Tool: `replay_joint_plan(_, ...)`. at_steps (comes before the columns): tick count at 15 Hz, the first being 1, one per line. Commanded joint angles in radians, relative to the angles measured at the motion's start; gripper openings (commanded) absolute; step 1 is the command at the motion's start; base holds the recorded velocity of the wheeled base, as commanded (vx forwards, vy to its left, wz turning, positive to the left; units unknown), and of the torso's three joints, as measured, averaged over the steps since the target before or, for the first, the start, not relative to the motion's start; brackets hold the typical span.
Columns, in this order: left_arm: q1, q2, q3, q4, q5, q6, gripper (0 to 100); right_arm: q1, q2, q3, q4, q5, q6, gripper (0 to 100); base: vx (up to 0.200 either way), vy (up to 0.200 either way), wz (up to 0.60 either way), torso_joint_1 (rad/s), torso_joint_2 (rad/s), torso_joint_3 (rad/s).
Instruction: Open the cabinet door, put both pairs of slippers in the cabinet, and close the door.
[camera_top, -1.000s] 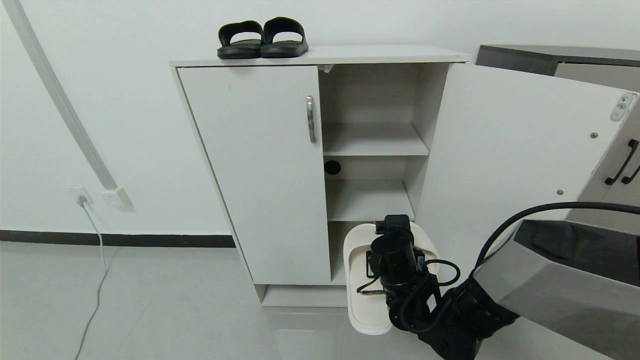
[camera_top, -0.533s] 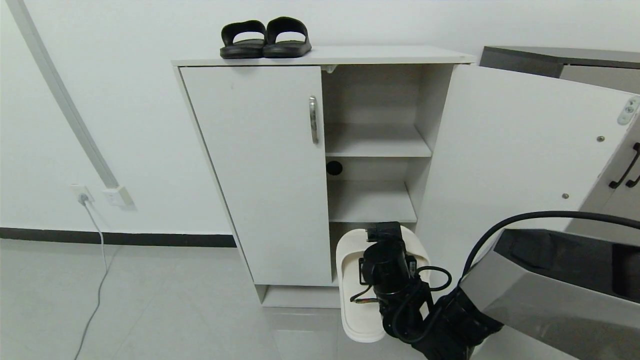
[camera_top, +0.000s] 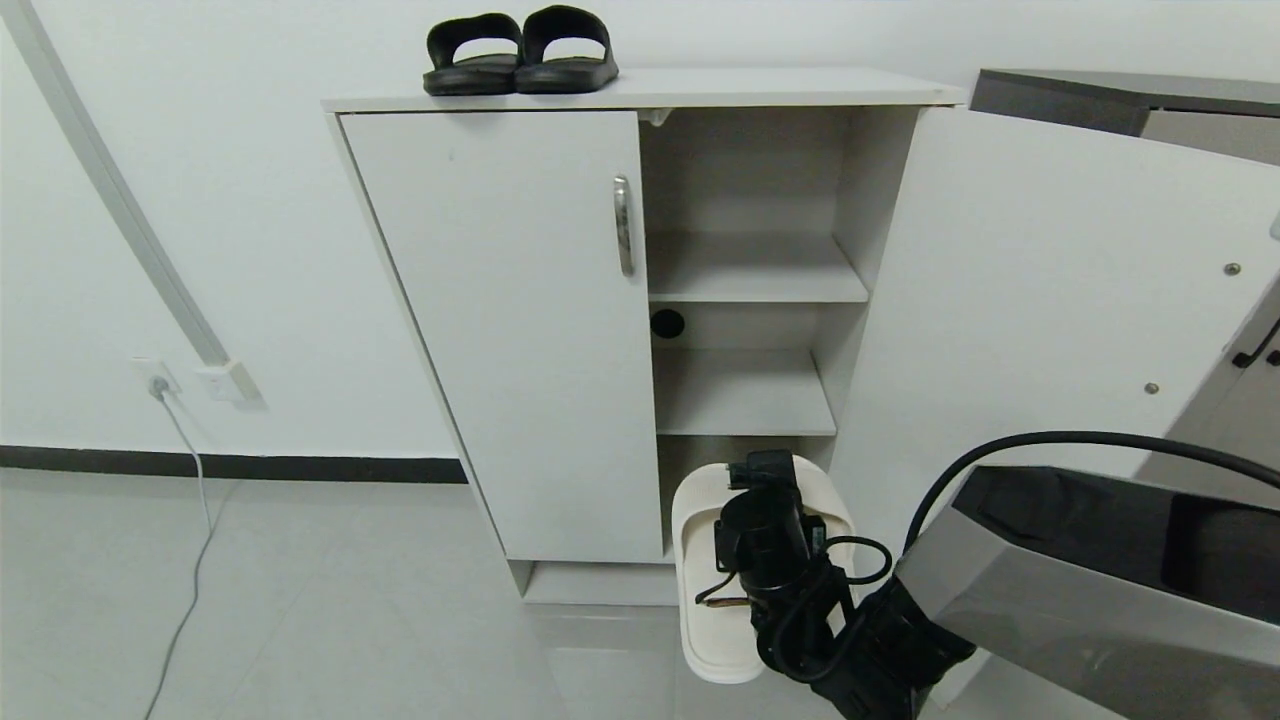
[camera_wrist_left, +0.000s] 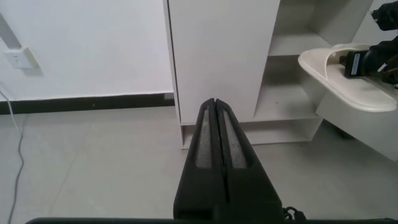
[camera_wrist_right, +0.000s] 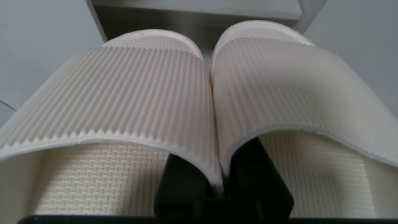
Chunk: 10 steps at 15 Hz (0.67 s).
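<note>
I see a grey conduit running slantwise down the white wall to a small box, with a socket just beside it. A pale cable hangs from the socket, past the black baseboard, onto the grey tiled floor. At the far right I make out a grey cupboard against the wall.

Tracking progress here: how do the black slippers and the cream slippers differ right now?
The black slippers sit on the cabinet top, untouched; the cream slippers hang low before the open side, straps clamped in the right gripper. Both pairs lie side by side.
</note>
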Motion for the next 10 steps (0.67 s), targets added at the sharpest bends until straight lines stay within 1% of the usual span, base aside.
replay_joint_plan(1, 0.000, 0.002, 0.000, 0.000, 0.000, 0.000, 0, -0.003, 0.011, -0.005, 0.000, 0.000, 0.001, 0, 0.000, 0.000, 0.00, 0.002, 0.01, -0.188)
replay_joint_plan(5, 0.000, 0.002, 0.000, 0.000, 0.000, 0.000, 0, -0.003, 0.039, -0.020, -0.002, -0.002, 0.001, 0, 0.000, 0.000, 0.00, 0.001, 0.00, -0.193)
replay_joint_plan(8, 0.000, 0.002, 0.000, 0.000, 0.000, -0.002, 0, -0.010, 0.051, -0.020, -0.048, -0.003, -0.011, 0, 0.000, 0.000, 0.00, 0.012, 0.00, -0.175)
replay_joint_plan(10, 0.000, 0.002, 0.000, 0.000, 0.000, -0.002, 0, -0.016, 0.083, -0.016, -0.167, -0.003, -0.074, 0, 0.000, 0.000, 0.00, 0.000, 0.00, 0.000)
